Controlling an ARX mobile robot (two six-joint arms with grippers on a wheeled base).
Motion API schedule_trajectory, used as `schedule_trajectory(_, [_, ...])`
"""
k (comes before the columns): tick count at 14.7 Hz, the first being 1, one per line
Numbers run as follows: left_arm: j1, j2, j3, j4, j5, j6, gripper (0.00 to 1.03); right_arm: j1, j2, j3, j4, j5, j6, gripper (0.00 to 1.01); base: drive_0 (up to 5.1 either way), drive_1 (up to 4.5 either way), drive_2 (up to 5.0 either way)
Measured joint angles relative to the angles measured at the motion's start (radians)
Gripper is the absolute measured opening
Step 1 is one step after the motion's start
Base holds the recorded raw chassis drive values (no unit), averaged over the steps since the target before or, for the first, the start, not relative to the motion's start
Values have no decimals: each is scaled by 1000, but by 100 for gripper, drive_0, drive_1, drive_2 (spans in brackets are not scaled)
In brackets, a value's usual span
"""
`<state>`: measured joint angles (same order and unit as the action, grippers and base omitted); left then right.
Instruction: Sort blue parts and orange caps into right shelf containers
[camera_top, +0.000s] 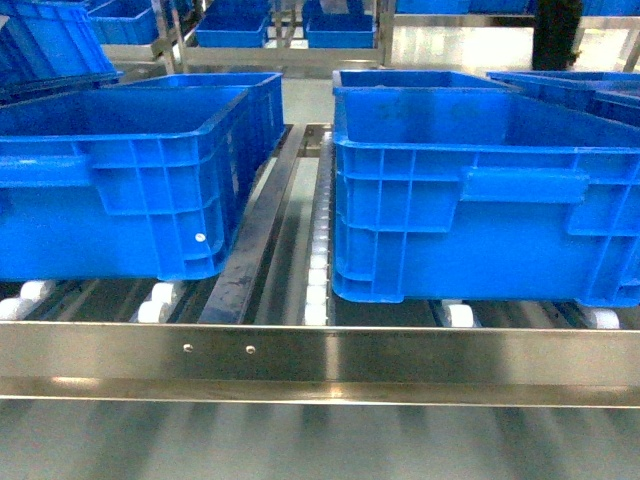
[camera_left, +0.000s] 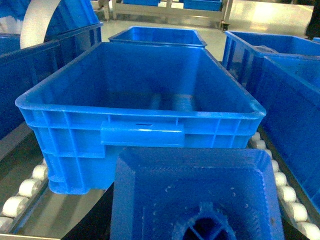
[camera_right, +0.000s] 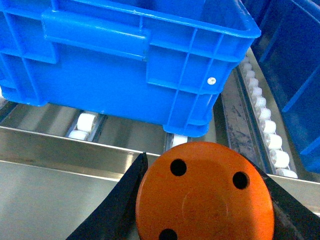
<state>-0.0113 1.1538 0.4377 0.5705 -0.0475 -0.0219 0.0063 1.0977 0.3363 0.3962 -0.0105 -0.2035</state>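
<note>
Orange cap (camera_right: 205, 192) sits between the two dark fingers (camera_right: 122, 200) of my right gripper (camera_right: 200, 200), which is closed on it, flat top with holes facing the camera. Under my left wrist a blue part (camera_left: 197, 195) fills the near view; I judge I am holding it, but the jaws are hidden. Just ahead of both grippers stand the open blue crates (camera_top: 480, 190) on the white rollers (camera_right: 82, 122). The crate (camera_left: 140, 95) ahead of my left wrist looks empty, so both drops remain.
</note>
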Motion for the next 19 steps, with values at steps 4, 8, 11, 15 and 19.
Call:
schedule_trajectory(4, [0, 0, 0, 0, 0, 0, 44, 0, 0, 0, 0, 0, 0, 43, 0, 0, 0])
schedule_trajectory(8, [0, 0, 0, 0, 0, 0, 44, 0, 0, 0, 0, 0, 0, 43, 0, 0, 0])
schedule_trajectory(11, [0, 0, 0, 0, 0, 0, 44, 0, 0, 0, 0, 0, 0, 43, 0, 0, 0])
schedule_trajectory(15, [0, 0, 0, 0, 0, 0, 44, 0, 0, 0, 0, 0, 0, 43, 0, 0, 0])
schedule_trajectory(19, [0, 0, 0, 0, 0, 0, 44, 0, 0, 0, 0, 0, 0, 43, 0, 0, 0])
